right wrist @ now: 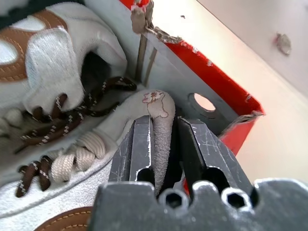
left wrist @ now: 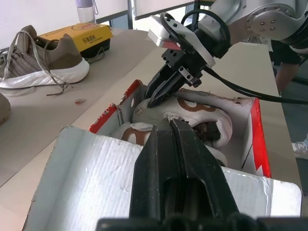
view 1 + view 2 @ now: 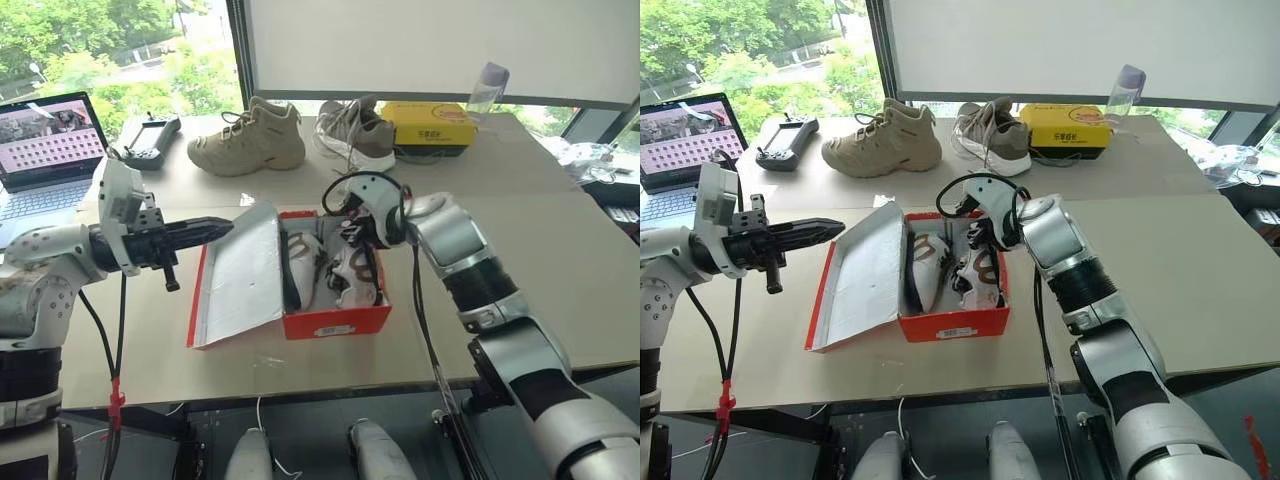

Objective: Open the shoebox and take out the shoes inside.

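The red shoebox (image 3: 335,322) stands open in the middle of the table, its grey-white lid (image 3: 235,275) tipped over to the left. The pair of white shoes (image 3: 340,270) with brown trim and laces lies inside. My right gripper (image 1: 161,144) reaches down into the box's far end and is shut on the grey suede tab of one shoe (image 1: 159,108); it also shows in the left wrist view as the right gripper (image 2: 155,98). My left gripper (image 3: 225,228) is shut, held level, with its tip at the lid's upper edge.
Along the back of the table stand a tan boot (image 3: 248,140), a grey sneaker (image 3: 355,130), a yellow box (image 3: 430,125) and a bottle (image 3: 488,90). A laptop (image 3: 45,150) and a controller (image 3: 150,138) lie at the far left.
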You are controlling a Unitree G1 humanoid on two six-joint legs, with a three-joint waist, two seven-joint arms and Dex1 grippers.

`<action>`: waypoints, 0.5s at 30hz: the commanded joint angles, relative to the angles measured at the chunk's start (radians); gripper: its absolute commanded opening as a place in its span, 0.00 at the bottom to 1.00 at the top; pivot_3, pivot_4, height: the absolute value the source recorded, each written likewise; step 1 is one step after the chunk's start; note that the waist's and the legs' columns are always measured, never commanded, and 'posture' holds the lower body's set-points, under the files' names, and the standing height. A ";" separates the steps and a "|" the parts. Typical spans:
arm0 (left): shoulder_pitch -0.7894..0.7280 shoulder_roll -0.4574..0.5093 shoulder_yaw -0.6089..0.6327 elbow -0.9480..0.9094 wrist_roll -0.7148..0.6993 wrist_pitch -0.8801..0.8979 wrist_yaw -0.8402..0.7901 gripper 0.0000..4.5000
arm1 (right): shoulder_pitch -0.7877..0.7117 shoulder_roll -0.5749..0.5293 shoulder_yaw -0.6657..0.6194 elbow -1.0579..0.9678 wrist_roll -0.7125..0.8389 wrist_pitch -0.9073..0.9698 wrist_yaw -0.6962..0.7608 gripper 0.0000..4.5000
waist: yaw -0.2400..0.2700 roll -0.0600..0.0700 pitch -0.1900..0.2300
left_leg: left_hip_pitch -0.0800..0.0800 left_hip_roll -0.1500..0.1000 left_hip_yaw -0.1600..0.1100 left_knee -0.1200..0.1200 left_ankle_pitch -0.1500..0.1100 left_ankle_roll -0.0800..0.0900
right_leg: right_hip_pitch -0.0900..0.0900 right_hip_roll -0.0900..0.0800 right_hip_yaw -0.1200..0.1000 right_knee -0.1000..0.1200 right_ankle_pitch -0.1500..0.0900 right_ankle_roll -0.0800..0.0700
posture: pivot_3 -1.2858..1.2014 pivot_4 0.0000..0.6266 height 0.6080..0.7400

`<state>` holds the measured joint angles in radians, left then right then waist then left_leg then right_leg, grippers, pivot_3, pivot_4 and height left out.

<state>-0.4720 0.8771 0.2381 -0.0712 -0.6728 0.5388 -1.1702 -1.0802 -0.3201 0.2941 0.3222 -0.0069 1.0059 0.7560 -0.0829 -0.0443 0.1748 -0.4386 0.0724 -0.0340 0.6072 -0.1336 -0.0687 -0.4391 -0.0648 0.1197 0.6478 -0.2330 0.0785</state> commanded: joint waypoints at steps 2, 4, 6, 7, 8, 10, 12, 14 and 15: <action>-0.026 0.006 0.010 -0.005 0.003 -0.025 -0.010 0.00 | -0.046 0.016 -0.062 -0.062 0.065 0.096 -0.008 0.17 | -0.001 0.000 0.000 | -0.001 0.000 0.000 -0.001 0.000 0.000 | -0.001 0.000 0.000 0.000 0.000 0.000 | 0.52 0.24 0.79; -0.025 0.003 0.007 -0.002 0.006 -0.028 -0.011 0.00 | -0.052 0.010 -0.077 -0.077 0.074 0.113 -0.021 0.17 | 0.001 0.000 0.000 | -0.002 0.000 0.000 -0.001 0.000 0.000 | -0.002 0.000 0.000 0.000 0.000 0.000 | 0.52 0.24 0.79; -0.025 0.003 0.006 0.000 0.006 -0.029 -0.012 0.00 | -0.058 0.004 -0.087 -0.086 0.082 0.123 -0.033 0.17 | 0.004 0.000 0.000 | -0.003 0.000 0.000 0.000 0.000 0.000 | -0.002 0.000 0.000 0.000 0.000 0.000 | 0.52 0.24 0.79; -0.025 0.003 0.006 0.001 0.006 -0.030 -0.013 0.00 | -0.060 0.001 -0.092 -0.089 0.085 0.126 -0.039 0.17 | 0.005 0.000 0.001 | -0.003 0.000 0.000 0.000 0.000 0.000 | -0.002 0.000 0.000 0.000 0.000 0.000 | 0.52 0.24 0.79; -0.025 0.002 0.005 0.001 0.006 -0.030 -0.013 0.00 | -0.063 -0.002 -0.098 -0.090 0.088 0.128 -0.045 0.17 | 0.006 0.000 0.001 | -0.003 0.000 0.000 0.000 0.000 0.000 | -0.002 0.000 0.000 0.000 0.000 0.000 | 0.52 0.24 0.79; -0.026 0.002 0.003 0.002 0.008 -0.032 -0.014 0.00 | -0.070 -0.012 -0.110 -0.091 0.091 0.127 -0.056 0.17 | 0.009 0.000 0.001 | -0.003 0.000 0.000 0.000 0.000 0.000 | -0.002 0.000 0.000 0.000 0.000 0.000 | 0.52 0.24 0.79; -0.027 0.003 0.003 0.003 0.008 -0.031 -0.015 0.00 | -0.074 -0.021 -0.112 -0.094 0.092 0.123 -0.061 0.17 | 0.011 0.000 0.001 | -0.003 0.000 0.000 0.000 0.000 0.000 | -0.002 0.000 0.000 0.000 0.000 0.000 | 0.52 0.24 0.79; -0.030 0.003 0.001 0.007 0.011 -0.033 -0.016 0.00 | -0.075 -0.036 -0.103 -0.096 0.087 0.112 -0.067 0.17 | 0.011 0.000 0.001 | -0.003 0.000 0.000 0.000 0.000 0.000 | -0.002 0.000 0.000 0.000 0.000 0.000 | 0.52 0.24 0.79; -0.034 0.002 -0.001 0.010 0.012 -0.032 -0.016 0.00 | -0.071 -0.049 -0.090 -0.098 0.080 0.101 -0.067 0.17 | 0.011 0.000 0.001 | -0.003 0.000 0.000 0.000 0.000 0.000 | -0.002 0.000 0.000 0.000 0.000 0.000 | 0.52 0.24 0.79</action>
<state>-0.4752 0.8766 0.2294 -0.0609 -0.6678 0.5285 -1.1819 -1.1268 -0.3448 0.2102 0.2620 0.0737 1.1276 0.6949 -0.0717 -0.0440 0.1753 -0.4412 0.0724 -0.0340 0.6068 -0.1336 -0.0687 -0.4413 -0.0648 0.1195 0.6476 -0.2331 0.0785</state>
